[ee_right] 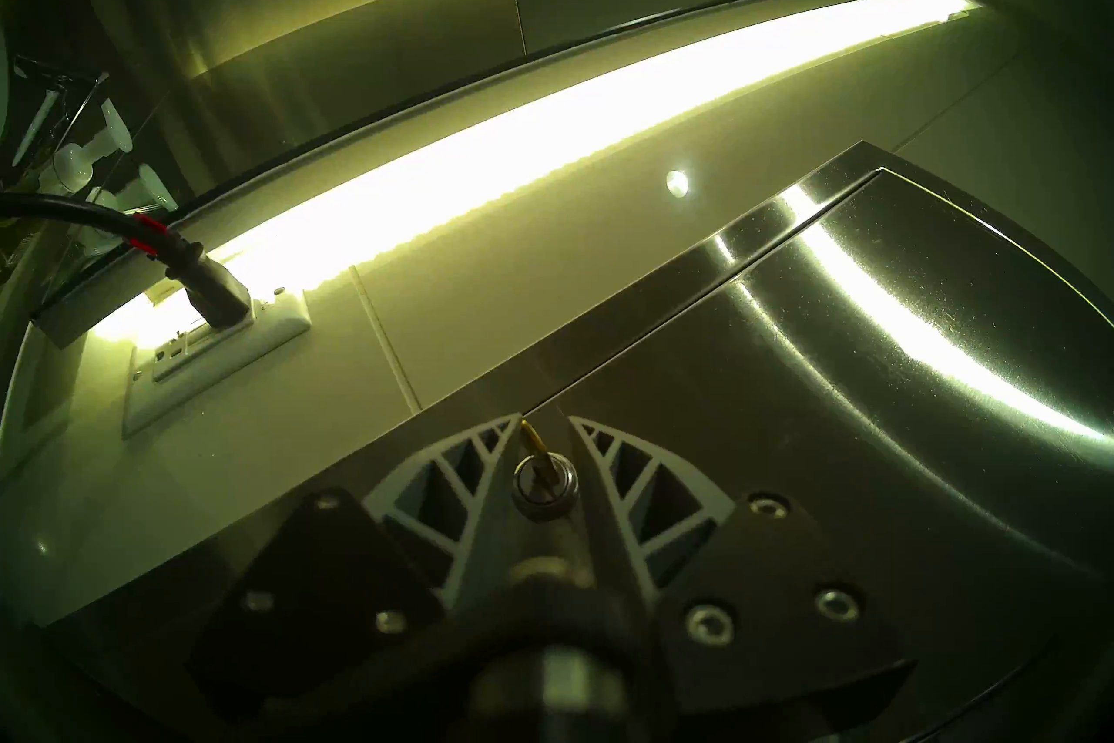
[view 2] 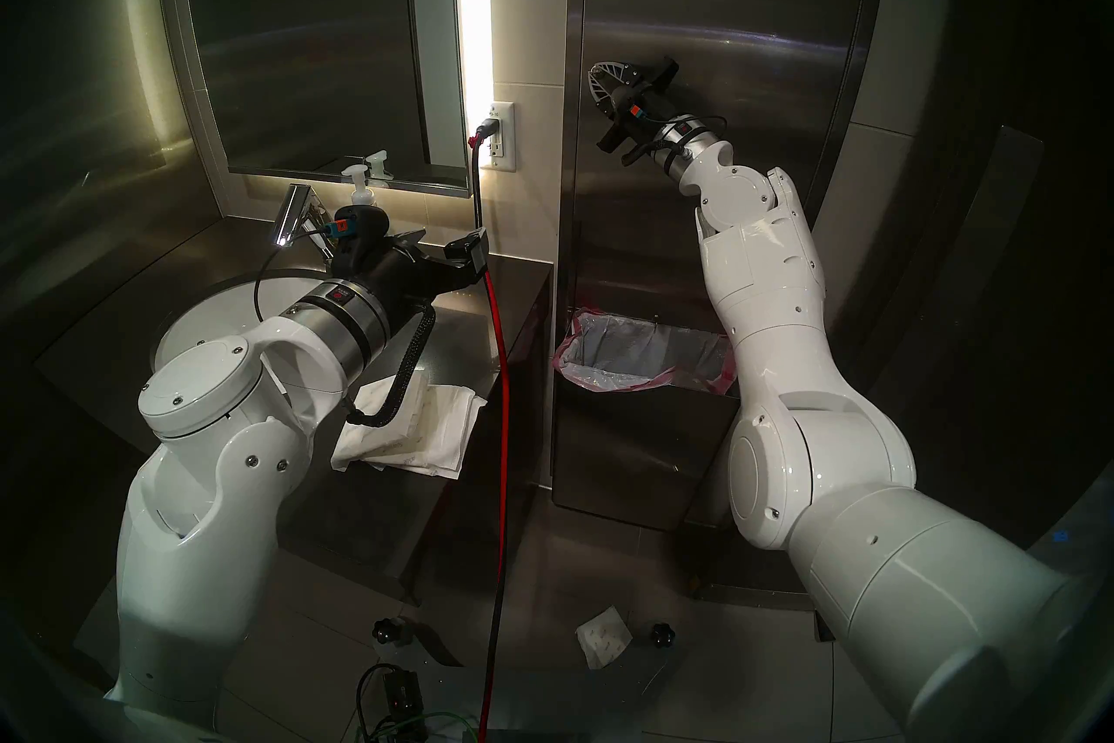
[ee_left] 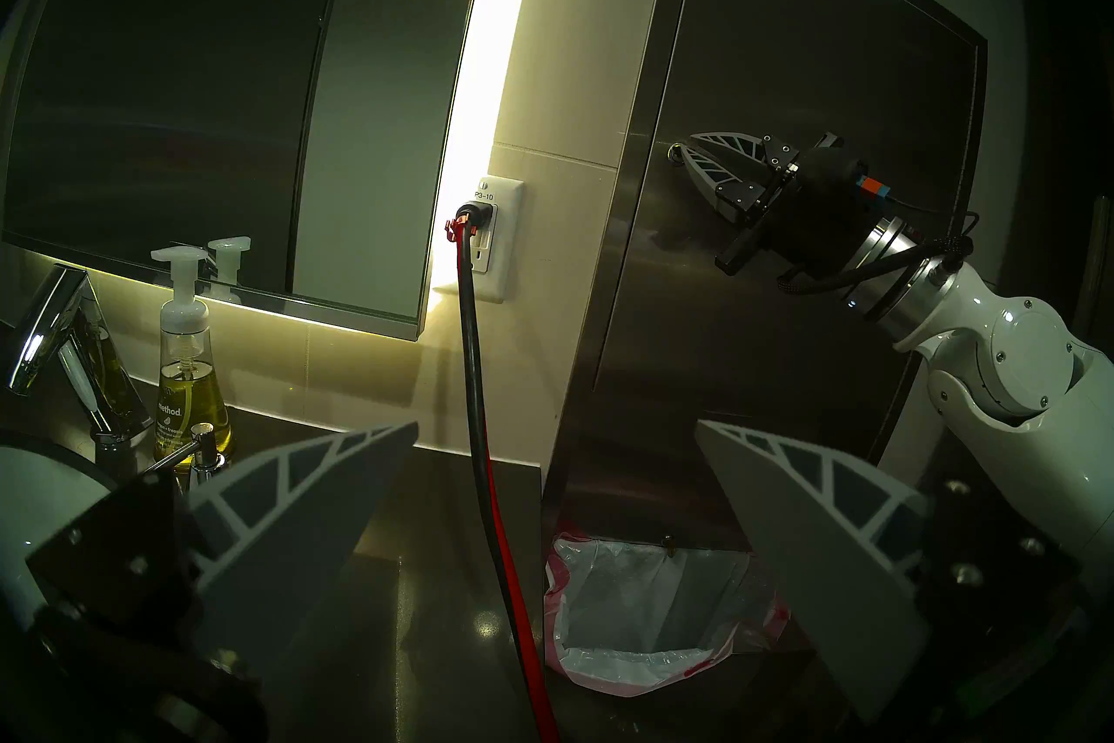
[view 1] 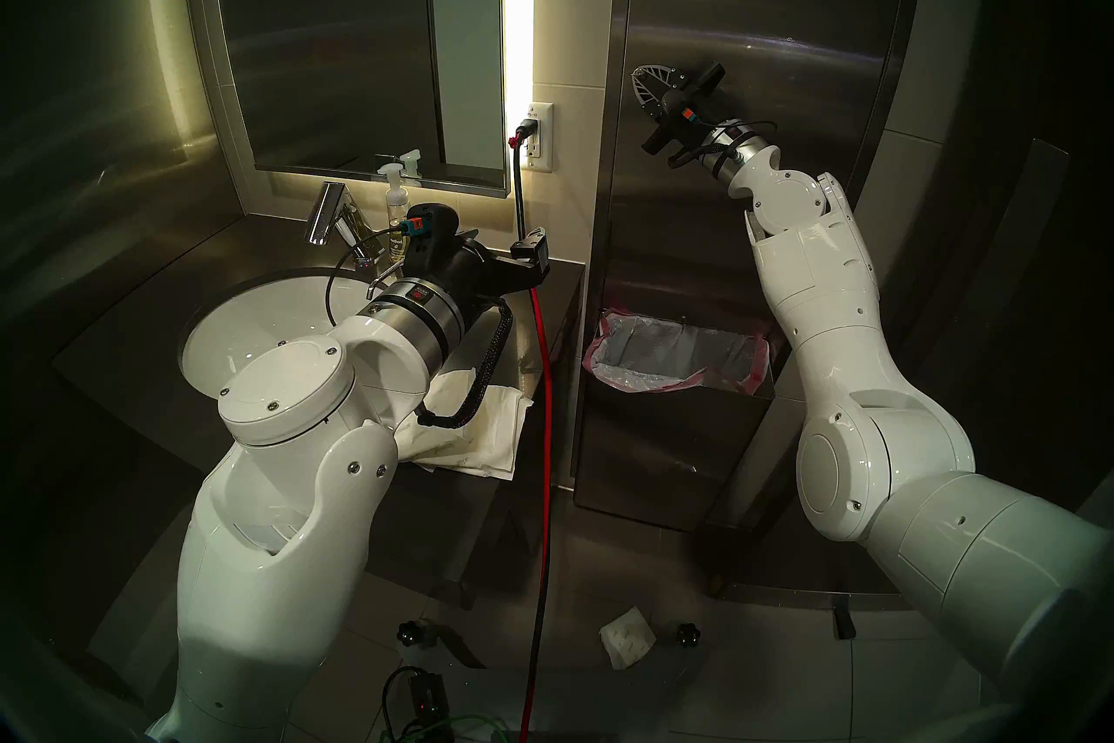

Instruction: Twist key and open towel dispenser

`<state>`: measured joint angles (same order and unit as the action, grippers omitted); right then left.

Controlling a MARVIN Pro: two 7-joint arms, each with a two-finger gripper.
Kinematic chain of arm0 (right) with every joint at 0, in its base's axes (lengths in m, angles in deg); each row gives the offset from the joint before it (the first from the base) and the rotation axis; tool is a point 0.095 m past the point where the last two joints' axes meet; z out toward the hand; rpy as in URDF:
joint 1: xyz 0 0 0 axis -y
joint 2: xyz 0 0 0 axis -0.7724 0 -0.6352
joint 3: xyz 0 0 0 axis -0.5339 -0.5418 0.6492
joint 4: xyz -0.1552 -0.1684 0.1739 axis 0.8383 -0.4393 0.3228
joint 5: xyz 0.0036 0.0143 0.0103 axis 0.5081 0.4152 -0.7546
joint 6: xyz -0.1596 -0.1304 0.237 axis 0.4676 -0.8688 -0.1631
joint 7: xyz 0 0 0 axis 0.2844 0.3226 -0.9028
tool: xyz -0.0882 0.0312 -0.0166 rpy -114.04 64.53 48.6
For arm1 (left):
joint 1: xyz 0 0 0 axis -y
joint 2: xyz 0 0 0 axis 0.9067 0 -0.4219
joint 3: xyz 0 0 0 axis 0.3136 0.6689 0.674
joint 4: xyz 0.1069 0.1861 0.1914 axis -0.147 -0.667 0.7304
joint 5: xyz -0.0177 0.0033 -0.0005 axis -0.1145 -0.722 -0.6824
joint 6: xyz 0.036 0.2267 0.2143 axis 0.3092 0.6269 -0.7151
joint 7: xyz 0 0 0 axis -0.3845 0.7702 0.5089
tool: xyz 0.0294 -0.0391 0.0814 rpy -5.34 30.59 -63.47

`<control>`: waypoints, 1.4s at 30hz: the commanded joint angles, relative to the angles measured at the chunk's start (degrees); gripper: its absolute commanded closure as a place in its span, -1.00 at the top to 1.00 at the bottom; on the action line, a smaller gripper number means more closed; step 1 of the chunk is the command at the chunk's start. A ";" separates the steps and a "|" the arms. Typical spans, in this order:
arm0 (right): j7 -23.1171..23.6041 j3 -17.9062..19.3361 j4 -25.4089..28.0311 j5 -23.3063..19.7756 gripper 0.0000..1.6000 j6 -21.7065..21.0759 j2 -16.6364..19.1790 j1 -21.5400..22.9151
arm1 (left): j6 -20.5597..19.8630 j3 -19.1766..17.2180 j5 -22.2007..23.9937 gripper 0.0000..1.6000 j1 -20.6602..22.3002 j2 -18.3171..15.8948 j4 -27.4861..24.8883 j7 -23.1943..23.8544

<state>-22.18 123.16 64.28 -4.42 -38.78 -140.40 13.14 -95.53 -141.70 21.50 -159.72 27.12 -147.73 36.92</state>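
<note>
Dispenser: the towel dispenser (view 1: 765, 18) is the tall steel cabinet on the wall to the right of the mirror (view 1: 325, 24). Its big door panel sits flush in its frame, so to my eye it's not open yet.

Key: the key (ee_right: 533, 443) stands in the little round lock (ee_right: 545, 485) near the door's left edge, at about mid-height of the panel. It pokes out at a slant in the right wrist view. Whether it has been turned at all, I can't say.

Right fingers: the right gripper (ee_right: 539, 431) is up against the door with its two fingers either side of the key, narrowed in close. One looks to be touching it and there's a small gap on the other side, so I can't tell if it's truly pinched.

Left fingers: the left gripper (ee_left: 554, 482) hangs over the sink table (view 1: 554, 277), spread wide, holding nothing.

Bin: the pink-rimmed lined bin (view 1: 675, 356) below the door has nothing to do with this step.

Done so far: I'd judge the reach to the key is finished.

Left to do: firm up the grip, twist the key, then swing the door out, which is most of the job.
</note>
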 commanded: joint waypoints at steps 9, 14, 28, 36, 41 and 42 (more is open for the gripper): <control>-0.93 0.48 -0.63 0.16 -0.22 0.22 -0.05 3.52 | 0.02 0.10 -0.07 1.00 0.26 0.10 -0.55 -0.05; -0.61 0.67 -0.01 -0.09 -0.26 0.15 -0.01 3.34 | 0.02 0.10 -0.07 1.00 0.26 0.10 -0.55 -0.04; -1.44 2.60 -0.35 -1.44 -1.00 -0.42 -0.28 3.04 | 0.03 0.09 -0.07 1.00 0.26 0.10 -0.55 -0.03; -2.50 6.21 0.86 -5.26 -1.00 -2.63 -2.71 2.46 | 0.05 0.08 -0.06 1.00 0.26 0.09 -0.52 0.01; -3.37 8.34 2.36 -7.35 -1.00 -3.14 -4.71 1.32 | 0.06 0.07 -0.06 1.00 0.25 0.09 -0.51 0.03; -3.57 8.63 2.46 -7.51 -1.00 -3.37 -4.96 1.31 | 0.06 0.07 -0.06 1.00 0.25 0.09 -0.50 0.03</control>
<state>-21.68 127.34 62.88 -8.22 -40.60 -144.25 12.86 -95.53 -141.72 21.48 -159.73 27.14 -147.73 36.95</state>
